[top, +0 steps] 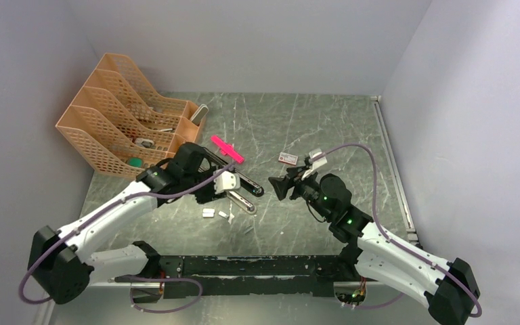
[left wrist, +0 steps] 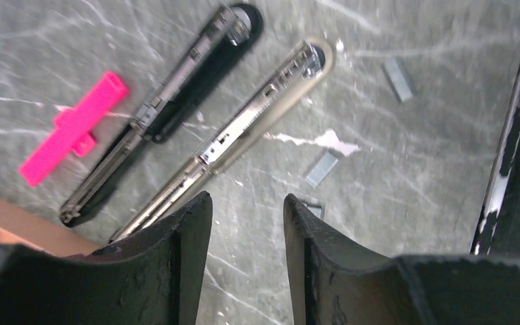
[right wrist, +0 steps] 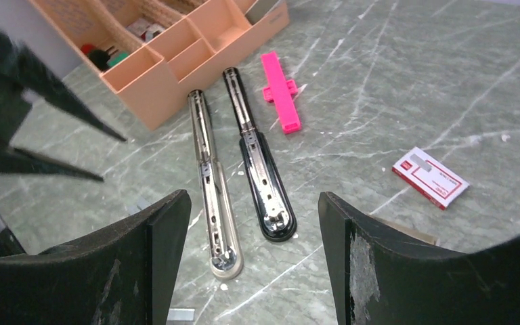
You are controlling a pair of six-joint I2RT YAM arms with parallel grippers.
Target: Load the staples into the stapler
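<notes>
Opened stapler (left wrist: 183, 81) lies beyond parted, empty fingers (left wrist: 176, 261).

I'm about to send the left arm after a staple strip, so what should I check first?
1. Stapler lying open, silver rail showing: ok.
2. Staples loose on the table beside it: ok.
3. Left fingers open and empty: ok.
4. Strip lined up between them: not ok, the nearest one sits partly behind one finger.
5. Right fingers open, empty, off the stapler: ok.
6. Pink piece apart from the stapler: ok.
</notes>
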